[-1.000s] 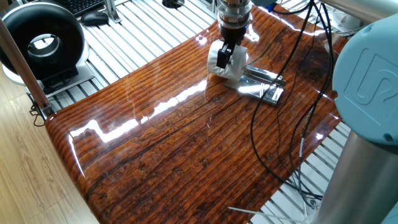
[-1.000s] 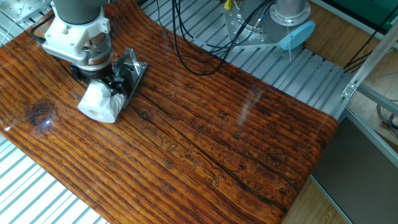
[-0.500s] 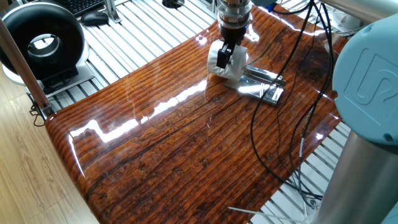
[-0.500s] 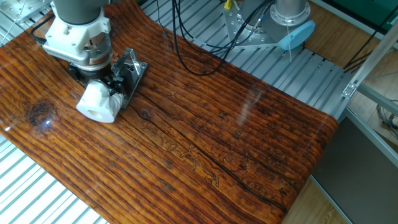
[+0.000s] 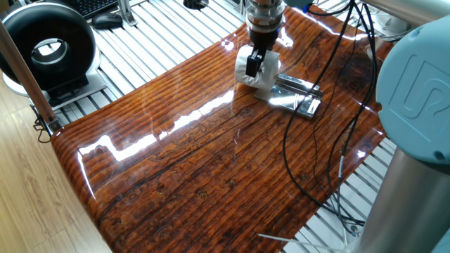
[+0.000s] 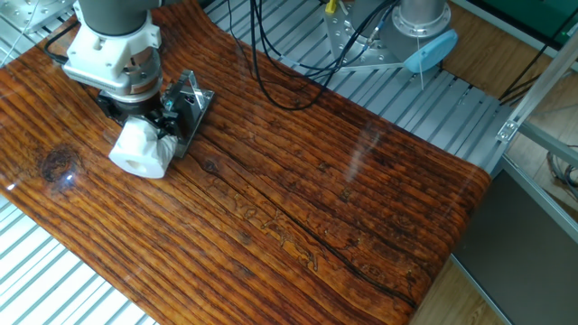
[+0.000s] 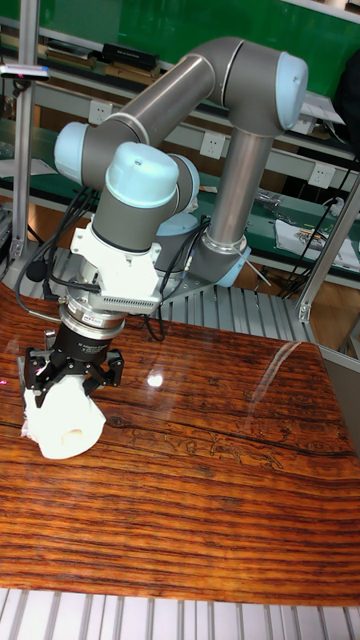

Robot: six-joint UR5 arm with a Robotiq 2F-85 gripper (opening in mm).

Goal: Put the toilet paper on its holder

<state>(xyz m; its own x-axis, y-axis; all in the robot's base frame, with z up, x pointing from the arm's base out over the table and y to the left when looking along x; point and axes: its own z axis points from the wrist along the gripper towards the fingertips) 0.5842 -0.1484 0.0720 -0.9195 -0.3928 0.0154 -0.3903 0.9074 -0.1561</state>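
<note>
The white toilet paper (image 5: 256, 74) hangs tilted just above the wooden table, its core hole facing outward (image 6: 137, 155). My gripper (image 5: 257, 62) comes down on it from above and is shut on it, fingers squeezing the soft roll (image 7: 66, 421). The shiny silver holder (image 5: 298, 95) lies flat on the table right beside the roll, on its right in one fixed view; in the other fixed view the holder (image 6: 192, 101) shows behind the gripper (image 6: 147, 125). Roll and holder look close together or touching. In the tall view the gripper (image 7: 72, 388) and roll hide the holder.
Black cables (image 5: 330, 105) trail across the table near the holder. A black round device (image 5: 46, 46) stands off the table's left end. The grey arm base (image 7: 225, 250) rises behind the wooden table (image 6: 343, 208).
The gripper and roll have crept a little to the left in the other fixed view, away from the holder. Nothing else has moved.
</note>
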